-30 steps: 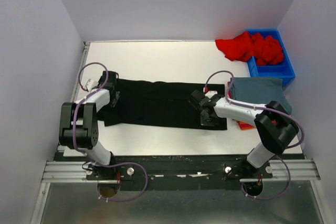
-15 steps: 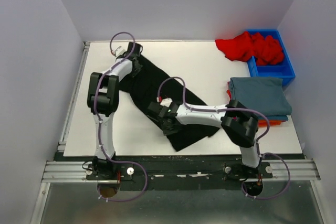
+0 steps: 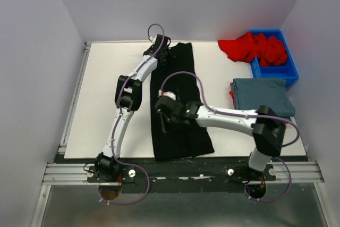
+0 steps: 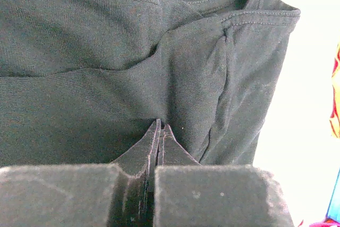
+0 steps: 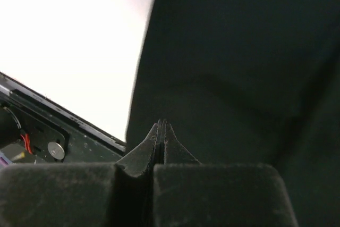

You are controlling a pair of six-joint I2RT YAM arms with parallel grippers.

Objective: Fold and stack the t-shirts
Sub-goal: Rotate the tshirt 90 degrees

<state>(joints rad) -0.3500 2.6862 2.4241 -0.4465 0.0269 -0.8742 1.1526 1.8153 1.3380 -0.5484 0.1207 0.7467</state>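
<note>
The black t-shirt (image 3: 180, 99) lies stretched in a long strip from the table's far edge to its near edge. My left gripper (image 3: 166, 52) is shut on its far end near the collar; in the left wrist view the fingertips (image 4: 159, 126) pinch a fold of black cloth (image 4: 106, 51). My right gripper (image 3: 162, 119) is shut and raised over the shirt's near half, just in from its left edge; in the right wrist view the closed gripper tips (image 5: 161, 125) sit against dark cloth (image 5: 239, 51). A folded slate-blue t-shirt (image 3: 263, 97) lies at the right on an orange one (image 3: 231, 94), which barely shows. The red t-shirt (image 3: 247, 46) spills from the bin.
A blue plastic bin (image 3: 287, 70) stands at the far right corner. Grey walls close the table on three sides. The black rail (image 3: 180, 166) with the arm bases runs along the near edge; the shirt's hem reaches it.
Both grippers have swung the black shirt from lying crosswise to lying lengthwise. The left gripper went from the left side to the far edge; the right gripper went from right to centre-left.
</note>
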